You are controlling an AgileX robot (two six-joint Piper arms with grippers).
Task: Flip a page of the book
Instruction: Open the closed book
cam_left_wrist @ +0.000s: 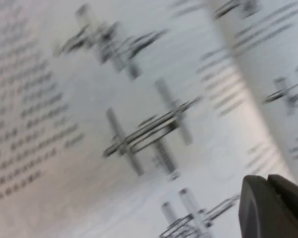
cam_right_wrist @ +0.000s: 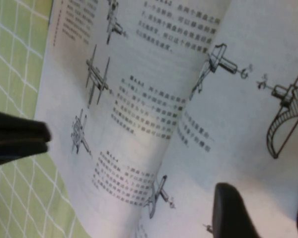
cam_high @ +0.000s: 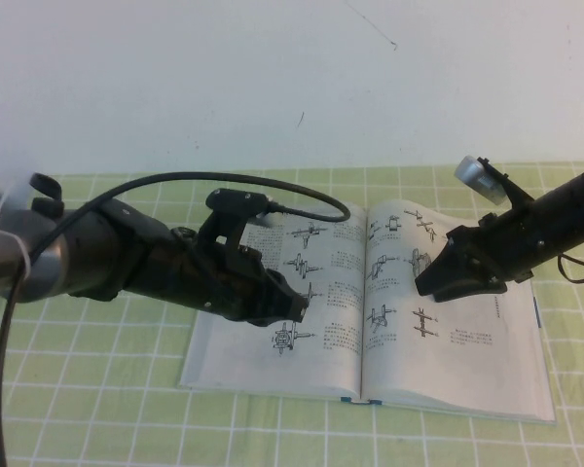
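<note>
The book (cam_high: 236,362) lies open on the green checked cloth, blue cover edges showing. Its left leaf (cam_high: 316,282) carries four stacked shaft sketches. The page (cam_high: 472,336) is the right leaf, flat, with small shaft sketches and text. My left gripper (cam_high: 298,307) is shut and empty, held over the left leaf near the spine; its fingertips (cam_left_wrist: 260,203) are together several centimetres above the print. My right gripper (cam_high: 430,280) is open over the inner upper part of the page (cam_right_wrist: 248,144), one finger (cam_right_wrist: 228,213) close to the paper.
The green checked tablecloth (cam_high: 97,389) surrounds the book, with a white wall behind. A black cable (cam_high: 224,178) loops over my left arm. My left gripper's dark tip (cam_right_wrist: 17,139) shows in the right wrist view beside the book's outer edge.
</note>
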